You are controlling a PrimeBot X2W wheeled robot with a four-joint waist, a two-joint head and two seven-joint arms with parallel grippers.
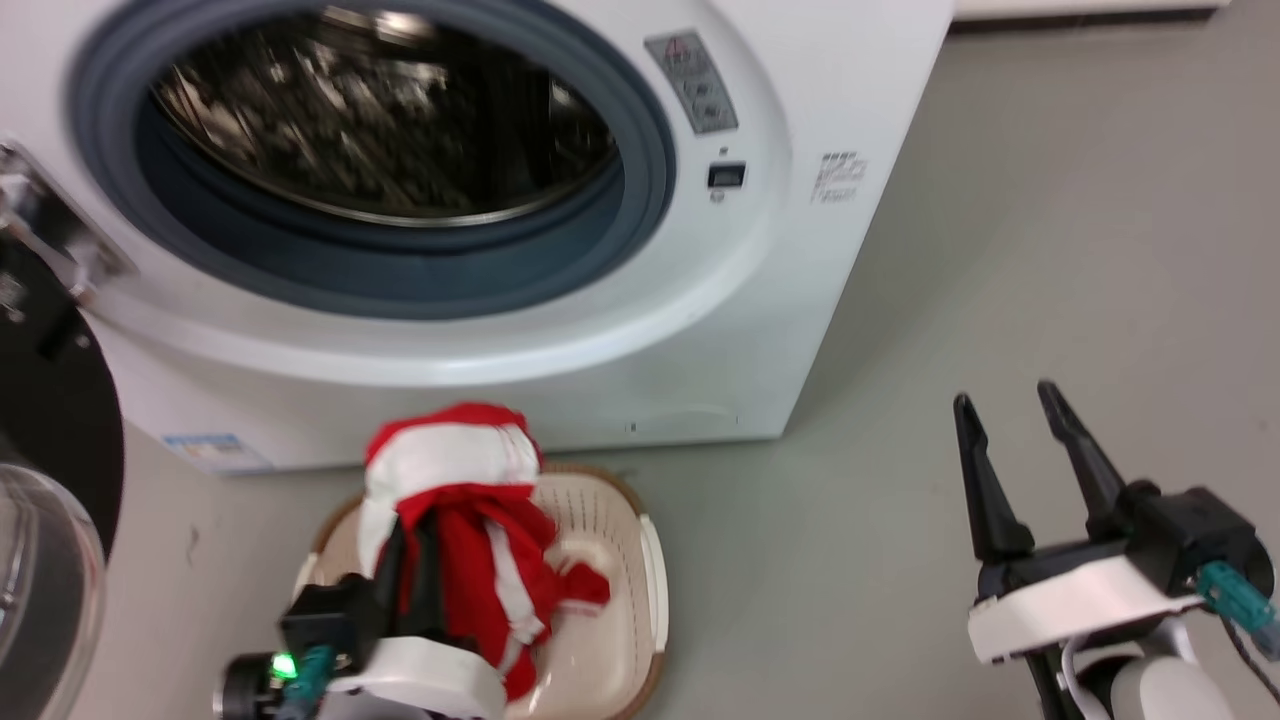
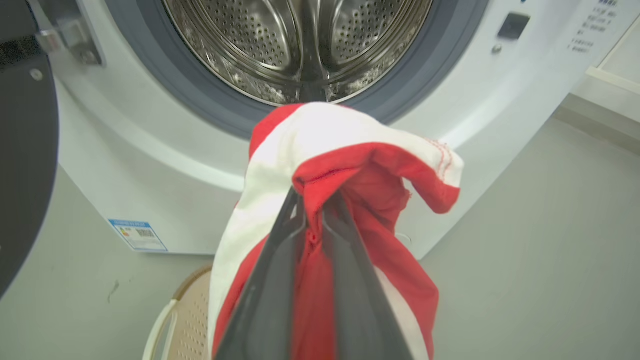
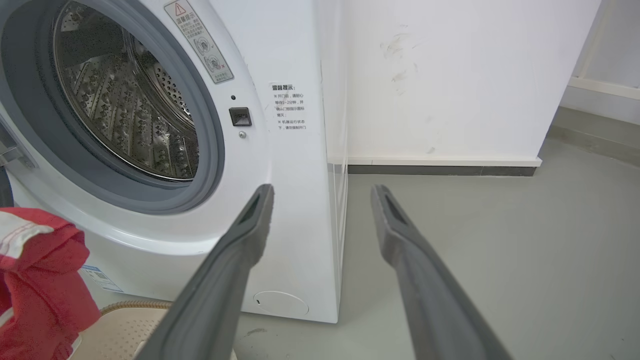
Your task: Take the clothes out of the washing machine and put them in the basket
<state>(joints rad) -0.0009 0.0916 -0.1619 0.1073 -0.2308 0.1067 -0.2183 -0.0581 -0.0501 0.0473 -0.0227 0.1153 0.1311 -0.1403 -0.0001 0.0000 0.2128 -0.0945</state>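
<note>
The washing machine [image 1: 760, 300] has a smooth, glossy white shell. Its drum [image 2: 250, 45] is shiny perforated steel, set inside a matt grey rubber ring [image 1: 640, 230]. The clothes [image 1: 460, 470] are soft, matt cloth with stitched hems. The basket [image 1: 610, 540] is matt, perforated cream plastic. The floor [image 1: 1050, 250] is smooth, dull grey. The right gripper [image 3: 322, 192] has matt dark fingers [image 3: 225, 280].

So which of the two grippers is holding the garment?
The left gripper: it is shut on the red-and-white garment, which hangs above the basket. The right gripper stands open and empty, off to the side.
</note>
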